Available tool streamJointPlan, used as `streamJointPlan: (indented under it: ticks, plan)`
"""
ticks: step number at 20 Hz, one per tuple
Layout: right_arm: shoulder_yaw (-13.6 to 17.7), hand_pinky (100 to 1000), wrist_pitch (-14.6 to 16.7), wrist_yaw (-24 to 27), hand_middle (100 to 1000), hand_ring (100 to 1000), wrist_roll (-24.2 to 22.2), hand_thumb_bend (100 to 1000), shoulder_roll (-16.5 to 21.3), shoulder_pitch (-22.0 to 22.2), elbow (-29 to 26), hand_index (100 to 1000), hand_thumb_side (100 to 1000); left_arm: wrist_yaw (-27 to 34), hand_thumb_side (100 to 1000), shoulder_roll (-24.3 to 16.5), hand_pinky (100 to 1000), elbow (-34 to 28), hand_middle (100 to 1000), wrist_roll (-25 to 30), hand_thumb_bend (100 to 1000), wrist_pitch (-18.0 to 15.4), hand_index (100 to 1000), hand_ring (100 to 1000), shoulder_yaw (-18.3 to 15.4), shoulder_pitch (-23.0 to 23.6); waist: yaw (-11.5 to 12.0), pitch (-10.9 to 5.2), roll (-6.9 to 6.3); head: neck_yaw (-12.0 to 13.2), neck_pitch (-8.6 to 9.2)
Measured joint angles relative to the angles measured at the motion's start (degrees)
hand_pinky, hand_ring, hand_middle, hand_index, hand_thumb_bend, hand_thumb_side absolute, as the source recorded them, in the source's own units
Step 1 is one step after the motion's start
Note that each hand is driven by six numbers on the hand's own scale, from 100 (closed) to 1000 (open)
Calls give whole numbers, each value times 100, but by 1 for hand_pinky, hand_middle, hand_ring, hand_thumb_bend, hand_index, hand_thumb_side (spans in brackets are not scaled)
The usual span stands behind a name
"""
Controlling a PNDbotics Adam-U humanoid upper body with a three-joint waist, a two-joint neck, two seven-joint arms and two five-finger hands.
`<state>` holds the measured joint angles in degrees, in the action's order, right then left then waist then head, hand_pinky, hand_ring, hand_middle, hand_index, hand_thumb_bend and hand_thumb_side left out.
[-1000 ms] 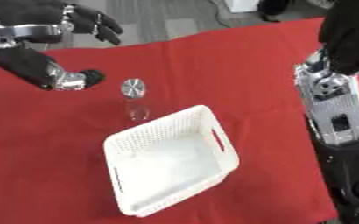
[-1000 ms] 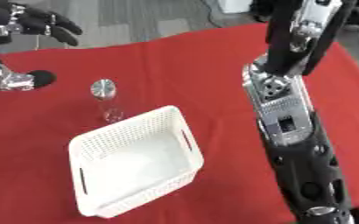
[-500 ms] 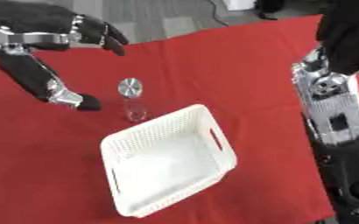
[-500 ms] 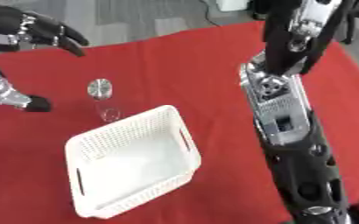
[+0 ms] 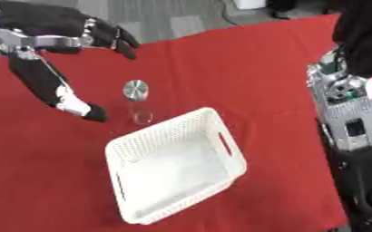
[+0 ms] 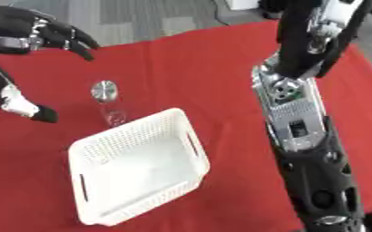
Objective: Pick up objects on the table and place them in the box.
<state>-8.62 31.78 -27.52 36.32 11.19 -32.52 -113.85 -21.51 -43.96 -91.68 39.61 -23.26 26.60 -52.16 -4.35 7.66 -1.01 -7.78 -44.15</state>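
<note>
Left robot hand (image 5: 58, 50) spread wide, grasping nothing, near desk's (image 5: 221, 59) left edge. Clear bottle (image 5: 137, 100) (metal cap) upright, just beside white box (image 5: 173, 167) mid-desk. Right robot hand raised at the right.

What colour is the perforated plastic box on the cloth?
White; the perforated plastic box on the red cloth shows best in the left eye view.

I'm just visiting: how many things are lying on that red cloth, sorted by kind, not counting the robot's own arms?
Clear bottle with a silver cap, standing upright: 1
White perforated plastic box, with nothing visible inside: 1
Total: 2
</note>
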Motion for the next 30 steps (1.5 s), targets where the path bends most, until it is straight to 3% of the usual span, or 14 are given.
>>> streamJointPlan:
  ticks: [1, 7, 19, 30]
  plan:
    - [-8, 573, 1, 3, 616, 594, -1, 100, -1, -12, 0, 645, 1000, -45, 656, 0, 826, 0, 901, -19, 495, -21, 897, 826, 1, 0, -14, 3, -4, 23, 0]
    - [-20, 574, 11, 37, 616, 595, -11, 100, -85, -49, 0, 645, 1000, -353, 582, -1, 834, -1, 877, -160, 532, -174, 870, 816, 29, 0, -90, 44, -58, 203, 0]
    - [-50, 575, 41, 78, 616, 594, -41, 100, -105, -112, 0, 645, 1000, -954, 541, -1, 854, -4, 872, -671, 594, -686, 863, 826, 115, -55, -132, 74, -96, 227, 0]
    - [-83, 575, 61, 82, 616, 594, -61, 100, -204, -138, 0, 644, 1000, -1232, 505, 1, 851, 89, 866, -916, 567, -931, 854, 822, 192, -108, -238, 113, -117, 334, 0]
